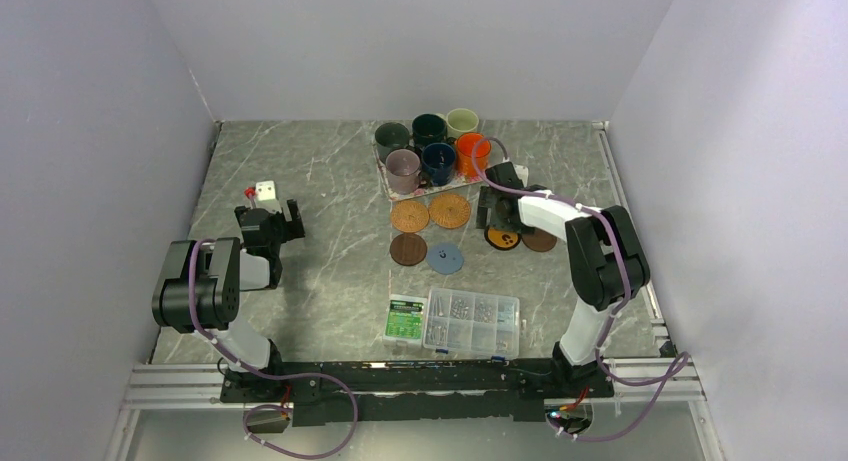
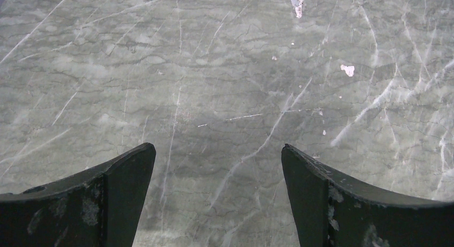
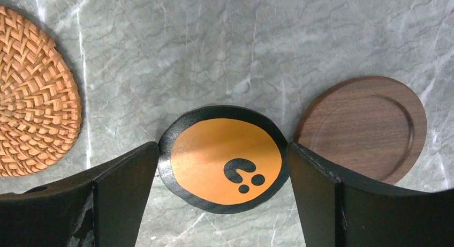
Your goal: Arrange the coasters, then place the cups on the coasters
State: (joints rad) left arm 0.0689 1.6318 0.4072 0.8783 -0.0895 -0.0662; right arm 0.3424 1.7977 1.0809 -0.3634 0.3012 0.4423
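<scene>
Several cups stand on a floral tray [image 1: 383,184] at the back, among them an orange cup [image 1: 471,153], a navy cup [image 1: 438,161] and a mauve cup [image 1: 403,169]. In front lie two woven tan coasters [image 1: 409,216] [image 1: 450,211], a dark brown coaster [image 1: 408,249] and a light blue coaster [image 1: 445,258]. My right gripper [image 3: 222,146] is open low over the table, and the black-and-orange coaster [image 3: 225,158] lies flat between its fingers. Another dark brown coaster [image 3: 364,126] sits just right of it. My left gripper [image 2: 218,146] hangs open over bare table at the left.
A clear plastic screw box [image 1: 472,321] and a green packet [image 1: 405,318] lie near the front edge. A small white and red thing [image 1: 262,190] is part of the left gripper [image 1: 270,221]. Walls close in the table on three sides.
</scene>
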